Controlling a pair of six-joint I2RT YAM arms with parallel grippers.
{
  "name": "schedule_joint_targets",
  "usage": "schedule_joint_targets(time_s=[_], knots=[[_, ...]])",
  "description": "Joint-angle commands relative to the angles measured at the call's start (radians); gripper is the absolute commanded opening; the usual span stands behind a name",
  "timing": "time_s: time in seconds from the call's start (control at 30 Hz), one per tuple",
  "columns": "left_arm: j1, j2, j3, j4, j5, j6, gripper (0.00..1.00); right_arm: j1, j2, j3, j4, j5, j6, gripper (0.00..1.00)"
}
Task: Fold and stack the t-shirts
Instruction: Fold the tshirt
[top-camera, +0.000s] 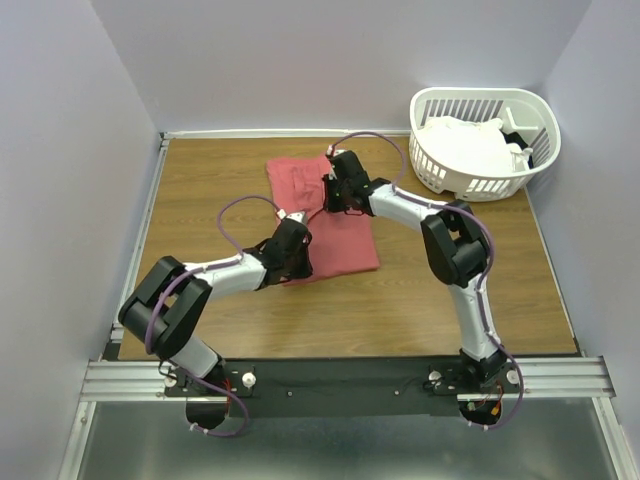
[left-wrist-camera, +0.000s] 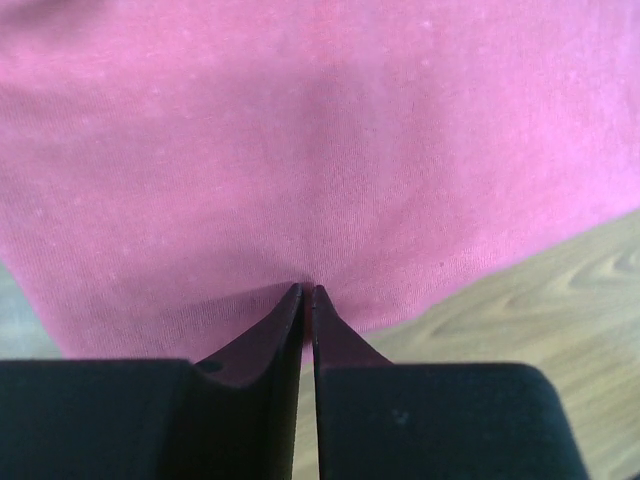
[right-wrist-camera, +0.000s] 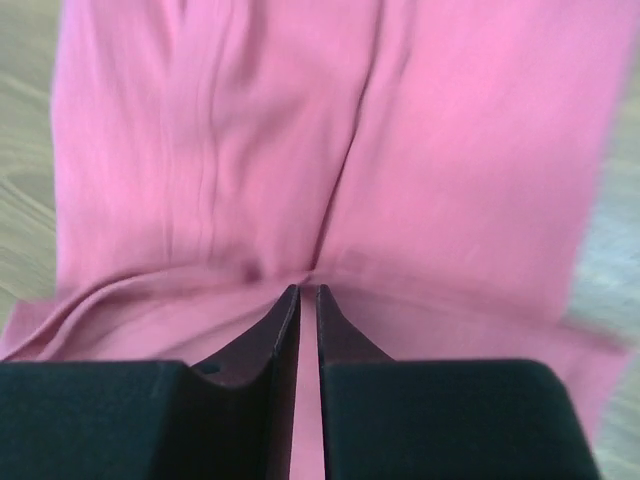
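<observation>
The left arm (top-camera: 228, 270) and right arm (top-camera: 405, 207) are silver-white with bulky black joints. Purple cables (top-camera: 240, 200) loop behind the black, tapering fingers (left-wrist-camera: 255, 350).

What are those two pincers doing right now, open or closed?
Left pincer: closed, pinching the coral-red t-shirt at its near edge.
Right pincer: closed, pinching a fold of the same shirt.

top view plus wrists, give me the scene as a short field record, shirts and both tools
red t-shirt: lying on the table, between the two arms
left tool: shut on the red t-shirt near its near edge
right tool: shut on the red t-shirt at its far part, cloth puckered at the tips
white t-shirts: heaped in the laundry basket
laundry basket: far right corner of the table, apart from the red t-shirt
</observation>
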Motion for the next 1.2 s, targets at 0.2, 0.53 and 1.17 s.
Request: schedule_joint_targets(time_s=[0.2, 0.53, 1.17], knots=[[-0.037, -0.282, -0.194, -0.167, 0.066, -0.054, 0.16, -0.015, -0.258, -0.173, 0.023, -0.097, 0.014, 0.22], [0.190, -0.366, -0.164, -0.032, 0.009, -0.054, 0.20, -0.130, -0.443, -0.552, 0.261, -0.398, 0.162, 0.24], [0.315, -0.138, 0.018, -0.030, -0.001, -0.011, 0.30, -0.155, -0.485, -0.750, 0.353, -0.636, 0.212, 0.24]])
